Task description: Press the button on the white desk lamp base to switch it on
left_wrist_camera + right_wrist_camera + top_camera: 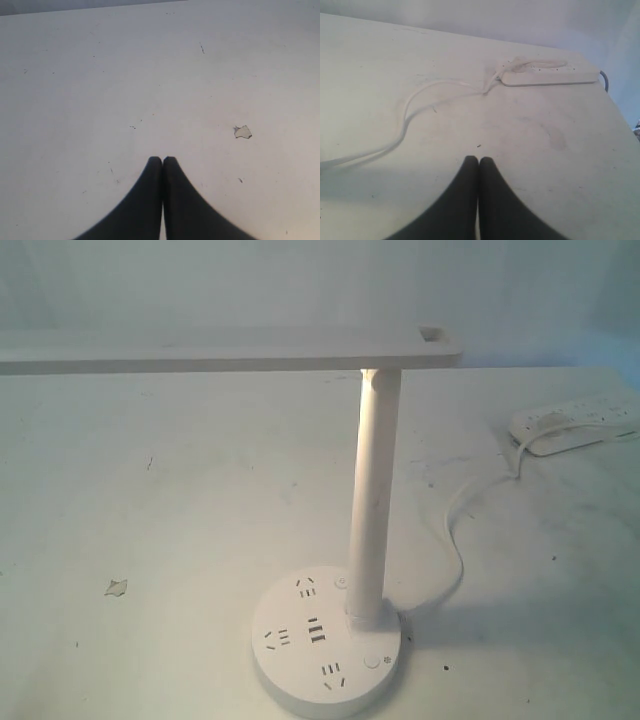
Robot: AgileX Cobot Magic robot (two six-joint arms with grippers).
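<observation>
The white desk lamp base (300, 680) sits at the near edge of the table in the exterior view, a round disc with three sockets and black USB slots. Its tall white pole (375, 490) rises to a long flat lamp head (230, 348). The button (373, 661), round with a thin grey ring, lies on the base's near right part; a smaller round button (341, 582) sits left of the pole's foot. Neither gripper shows in the exterior view. My left gripper (162, 159) is shut over bare tabletop. My right gripper (479, 159) is shut too, holding nothing.
A long white power strip (575, 423) (550, 74) lies at the far right. Its white cord (455, 540) (410, 107) loops across the table toward the lamp base. A small chipped patch (116, 587) (243, 131) marks the tabletop on the left.
</observation>
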